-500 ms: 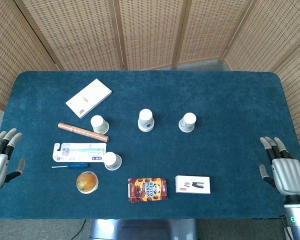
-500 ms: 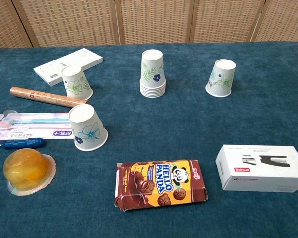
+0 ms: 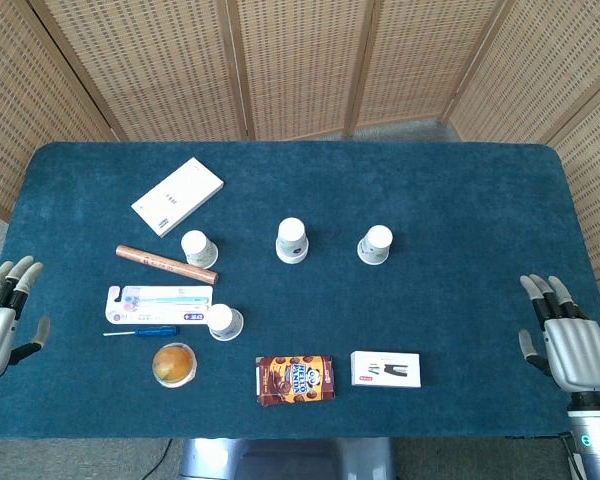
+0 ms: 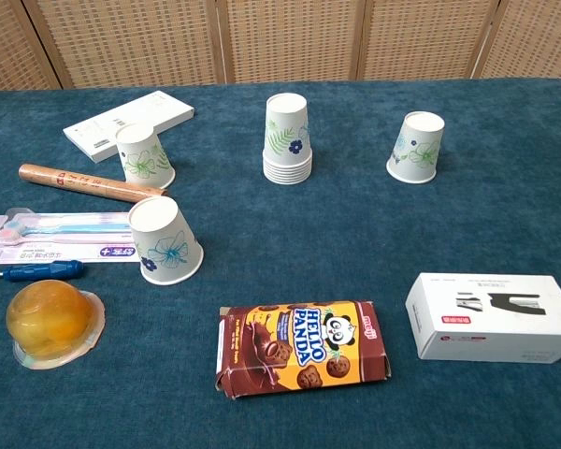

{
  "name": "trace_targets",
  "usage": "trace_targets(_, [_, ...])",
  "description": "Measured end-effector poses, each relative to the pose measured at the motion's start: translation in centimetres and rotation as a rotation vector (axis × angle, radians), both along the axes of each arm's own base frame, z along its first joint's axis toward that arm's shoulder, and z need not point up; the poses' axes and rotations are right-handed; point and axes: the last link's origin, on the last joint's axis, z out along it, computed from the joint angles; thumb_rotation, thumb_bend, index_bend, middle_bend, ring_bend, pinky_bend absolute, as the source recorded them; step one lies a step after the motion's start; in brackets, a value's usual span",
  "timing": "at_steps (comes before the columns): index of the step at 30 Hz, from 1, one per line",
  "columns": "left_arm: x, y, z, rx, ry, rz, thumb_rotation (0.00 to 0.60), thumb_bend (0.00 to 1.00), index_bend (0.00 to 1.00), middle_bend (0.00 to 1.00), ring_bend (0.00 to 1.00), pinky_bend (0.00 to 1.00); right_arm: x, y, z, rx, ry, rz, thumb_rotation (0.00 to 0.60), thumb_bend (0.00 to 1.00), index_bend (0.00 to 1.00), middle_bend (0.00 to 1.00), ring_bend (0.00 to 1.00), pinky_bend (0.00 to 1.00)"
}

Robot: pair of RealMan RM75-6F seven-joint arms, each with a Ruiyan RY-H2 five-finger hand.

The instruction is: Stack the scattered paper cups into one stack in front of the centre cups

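1. Head view takes in a table covered with a deep blue-green fabric cloth, its corners rounded, standing before folding screens of woven cane in wooden frames.
2. At the centre stands a nested stack of upside-down white paper cups with a leaf print. To its right is a single upturned white paper cup, well apart from it.
3. Two more upturned white paper cups stand on the left: the farther one just beside a brown cardboard tube, the nearer one touching a packaged toothbrush.
4. Also on the cloth: a flat white box, a blue-handled screwdriver, an orange jelly in a clear pot, a brown biscuit box and a white stapler box.
5. The left hand hangs at the table's left edge, partly cut off by the frame, fingers spread and holding nothing.
6. The right hand hovers just inside the right edge, fingers slightly apart and empty; chest view shows neither hand.
7. Small print on the packets is unreadable.
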Motion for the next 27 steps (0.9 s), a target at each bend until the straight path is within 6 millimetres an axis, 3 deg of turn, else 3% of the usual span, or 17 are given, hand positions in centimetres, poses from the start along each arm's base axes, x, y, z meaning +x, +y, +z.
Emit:
trace_targets(12, [0.5, 0.8, 0.1, -0.035, 0.007, -0.009, 0.520, 0.52, 0.02, 0.05, 0.03, 0.15, 0.3, -0.2, 0.0, 0.009, -0.002, 0.009, 0.600, 0.50, 0.00, 0.11, 0.03, 0.36])
trace_targets(27, [3.0, 4.7, -0.7, -0.154, 0.014, -0.044, 0.500, 0.50, 0.00, 0.00, 0.00, 0.13, 0.5, -0.1, 0.9, 0.001, -0.001, 0.017, 0.600, 0.50, 0.00, 0.11, 0.03, 0.36])
